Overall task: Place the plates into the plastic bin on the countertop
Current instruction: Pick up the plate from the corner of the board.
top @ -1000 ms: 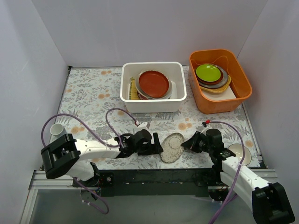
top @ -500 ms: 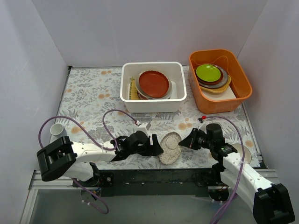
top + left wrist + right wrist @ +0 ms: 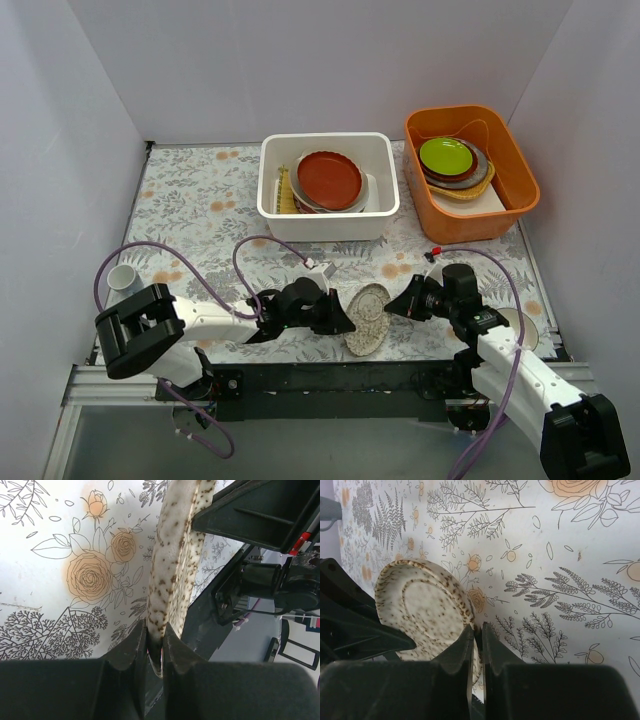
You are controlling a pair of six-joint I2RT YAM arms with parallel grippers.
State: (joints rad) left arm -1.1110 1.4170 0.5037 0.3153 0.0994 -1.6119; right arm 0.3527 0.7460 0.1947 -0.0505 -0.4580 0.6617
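A cream plate with brown speckles [image 3: 368, 318] stands tilted on its edge on the flowered countertop [image 3: 200, 200], near the front edge. My left gripper [image 3: 345, 320] is shut on its left rim; the left wrist view shows the rim [image 3: 175, 555] pinched between my jaws [image 3: 155, 632]. On the opposite side my right gripper [image 3: 392, 308] is shut on the right rim, seen up close [image 3: 477, 630] on the plate [image 3: 420, 610]. The white plastic bin [image 3: 330, 225] at the back holds a red-brown plate [image 3: 329, 179] on top of other plates.
An orange tub [image 3: 470, 225] at the back right holds a lime-green dish [image 3: 446, 156] on stacked dishes. A white cup [image 3: 122, 278] stands at the left. A pale bowl [image 3: 512, 322] sits beside my right arm. The black mounting rail [image 3: 340, 378] runs just in front of the plate.
My left gripper moved in to the plate and shut on its left rim. The plate, held by the right gripper throughout, has been lifted up onto its edge.
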